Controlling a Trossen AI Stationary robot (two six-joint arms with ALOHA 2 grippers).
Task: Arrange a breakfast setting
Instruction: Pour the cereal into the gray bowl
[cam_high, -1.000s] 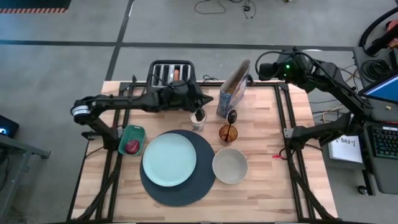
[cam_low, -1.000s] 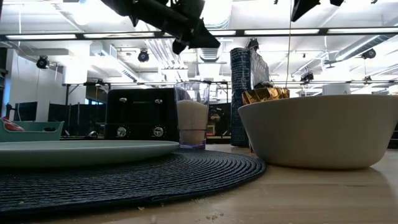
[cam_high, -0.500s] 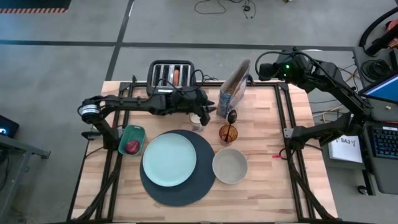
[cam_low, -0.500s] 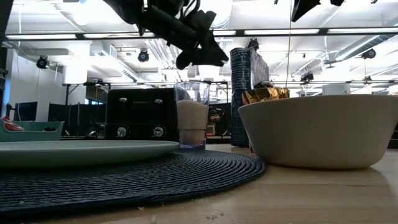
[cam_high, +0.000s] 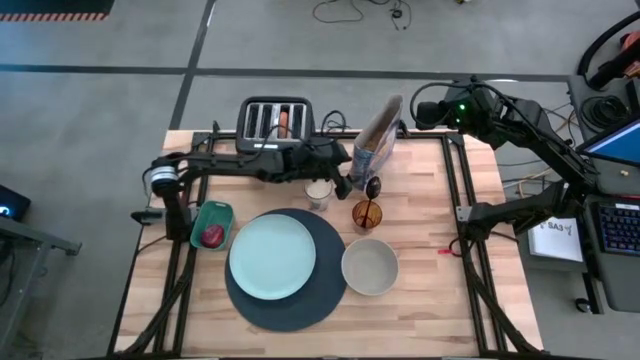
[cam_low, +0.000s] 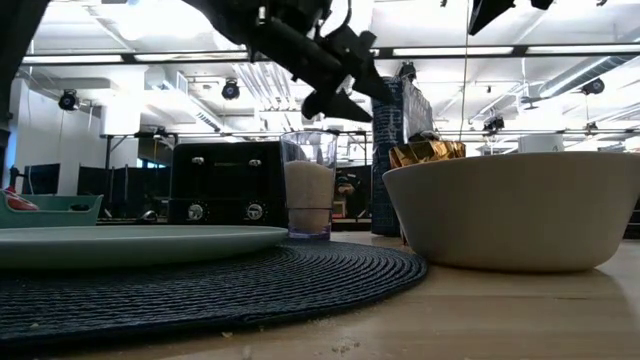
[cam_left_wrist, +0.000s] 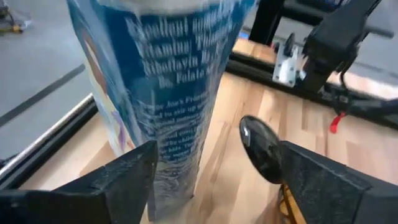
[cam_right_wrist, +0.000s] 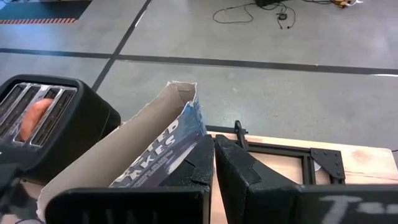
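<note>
My left gripper (cam_high: 343, 172) hangs open in the air beside the blue cereal box (cam_high: 375, 140), which stands upright at the table's far side. In the left wrist view the box (cam_left_wrist: 168, 93) stands just ahead of the open fingers. A dark spoon (cam_high: 372, 187) stands in the amber glass (cam_high: 366, 214). The pale blue plate (cam_high: 272, 257) lies on the dark blue mat (cam_high: 300, 305), and the cream bowl (cam_high: 370, 267) stands to the mat's right. The dark red fruit (cam_high: 213, 236) lies in a teal dish. A bagel (cam_high: 284, 120) sticks out of a toaster slot. My right gripper (cam_high: 420, 112) waits shut above the far right corner.
A clear glass (cam_high: 318, 192) with white contents stands below my left arm, between the mat and the black toaster (cam_high: 278, 118). The teal dish (cam_high: 205, 215) sits at the left edge. Bare wood (cam_high: 420, 300) lies to the right of the bowl and along the near edge.
My left gripper has moved from above the clear glass toward the table's right edge, up to the cereal box, and has opened from shut to wide. Nothing on the table has moved.
</note>
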